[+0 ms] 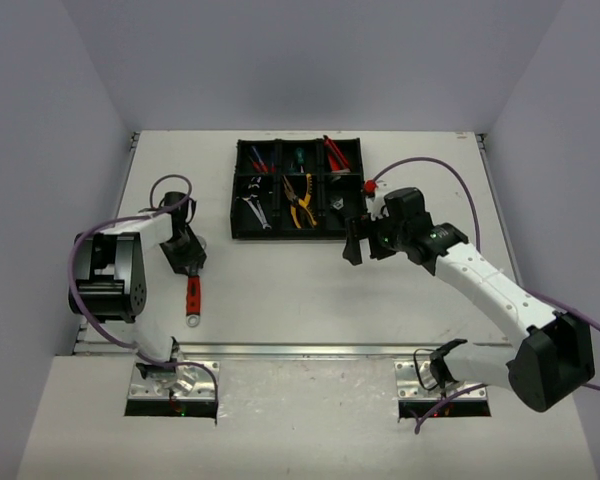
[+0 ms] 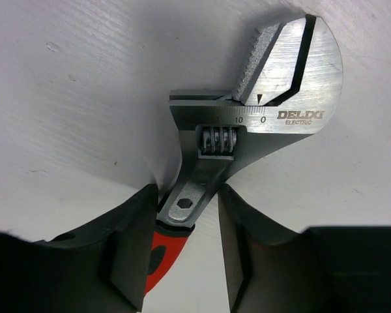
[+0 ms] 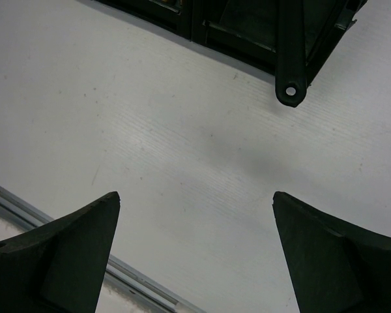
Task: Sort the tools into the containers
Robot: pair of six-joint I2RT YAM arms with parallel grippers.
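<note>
The adjustable wrench (image 2: 260,117) head reads "DELIXI ELECTRIC", beside scale marks "10" and "0"

White table (image 1: 310,290) seen from above, plain and flat, metal strip (image 1: 310,350) fixed along near edge. Black tray (image 1: 290,236) set down on far middle part. Red-handled wrench (image 1: 193,297) laid flat on left part, nearer front, well apart from tray, silver head turned toward far side
</note>
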